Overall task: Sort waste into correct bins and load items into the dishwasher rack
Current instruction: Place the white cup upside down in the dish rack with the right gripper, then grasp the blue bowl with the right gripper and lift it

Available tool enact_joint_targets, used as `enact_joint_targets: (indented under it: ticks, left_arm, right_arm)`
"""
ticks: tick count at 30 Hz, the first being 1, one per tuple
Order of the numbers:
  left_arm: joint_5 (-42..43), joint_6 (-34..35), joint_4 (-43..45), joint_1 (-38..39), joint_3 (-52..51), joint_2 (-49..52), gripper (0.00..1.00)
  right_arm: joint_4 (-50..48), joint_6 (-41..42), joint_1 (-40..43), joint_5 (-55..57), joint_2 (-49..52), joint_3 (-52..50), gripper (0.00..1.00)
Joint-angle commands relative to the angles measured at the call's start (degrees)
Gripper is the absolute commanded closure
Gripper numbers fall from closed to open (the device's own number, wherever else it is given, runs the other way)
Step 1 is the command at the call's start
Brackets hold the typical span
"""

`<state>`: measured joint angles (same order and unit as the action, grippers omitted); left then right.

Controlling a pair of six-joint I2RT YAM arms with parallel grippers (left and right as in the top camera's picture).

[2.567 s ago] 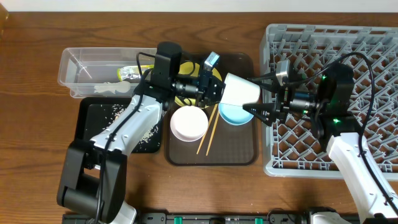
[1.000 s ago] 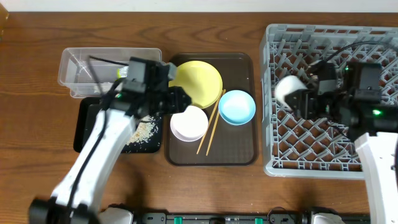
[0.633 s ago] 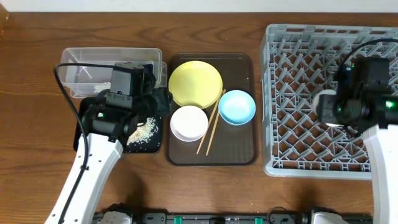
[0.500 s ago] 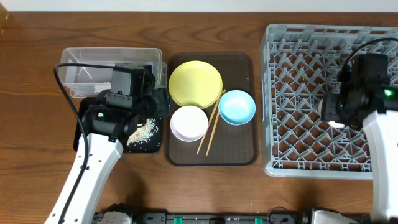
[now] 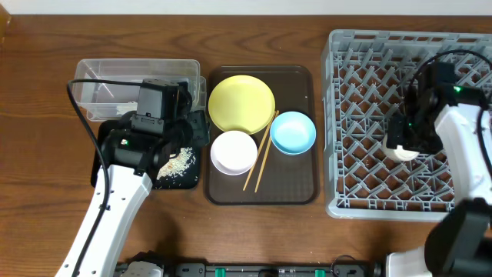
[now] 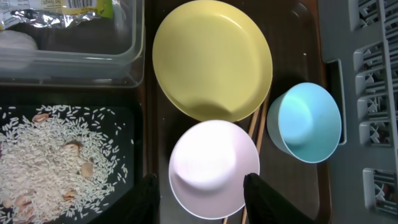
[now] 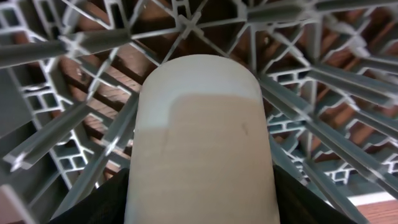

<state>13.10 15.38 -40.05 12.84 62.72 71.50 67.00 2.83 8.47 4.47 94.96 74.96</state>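
My right gripper [image 7: 199,208] is shut on the small white cup [image 7: 199,137] and holds it low over the lattice floor of the grey dishwasher rack [image 5: 361,185], mid-right in the overhead view [image 5: 403,152]. My left gripper [image 6: 202,202] is open and empty above and to the left of the white bowl [image 6: 214,167]. The yellow plate [image 6: 211,59], blue bowl [image 6: 309,122] and chopsticks [image 5: 261,158] lie on the brown tray. Rice [image 6: 56,155] lies in the black tray [image 5: 104,165]. The wrapper [image 6: 68,5] and a whitish scrap [image 6: 18,40] lie in the clear tub [image 5: 100,73].
The brown serving tray [image 5: 292,188] sits between the bins and the rack. The rack's walls and upright pegs surround the right gripper. The left arm hangs over the black tray and the tub's right end.
My right gripper carried the cup from above the brown tray to the right and lowered it into the rack. My left arm drew back to the left, over the bins.
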Motion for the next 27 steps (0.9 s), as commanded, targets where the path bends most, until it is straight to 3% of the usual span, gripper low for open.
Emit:
enact_joint_targets:
  ticks: [1, 4, 6, 12, 19, 27]
  left_arm:
    - [-0.74, -0.72, -0.02, -0.28, 0.5, 0.09, 0.53]
    - [-0.74, -0.72, -0.02, -0.28, 0.5, 0.07, 0.48]
    - [-0.74, -0.72, -0.07, -0.28, 0.5, 0.09, 0.46]
    - [-2.89, -0.74, -2.75, -0.31, 0.5, 0.07, 0.43]
    - [-15.45, 5.25, -10.32, -0.31, 0.5, 0.09, 0.42]
    - [-15.72, 5.95, -10.69, -0.28, 0.5, 0.09, 0.41]
  right_arm:
    - [-0.04, 0.98, 0.68, -0.46, 2.12, 0.79, 0.7]
    - [-0.85, 0.98, 0.68, -0.46, 2.69, 0.79, 0.21]
    - [-1.75, 1.01, 0.68, -0.52, 2.34, 0.81, 0.01]
    - [-2.16, 0.9, 0.46, -5.95, 0.13, 3.52, 0.01]
    - [-11.43, -8.98, -2.78, -29.31, -4.0, 8.55, 0.15]
    - [-19.15, -16.46, -16.24, -26.12, -0.15, 8.5, 0.2]
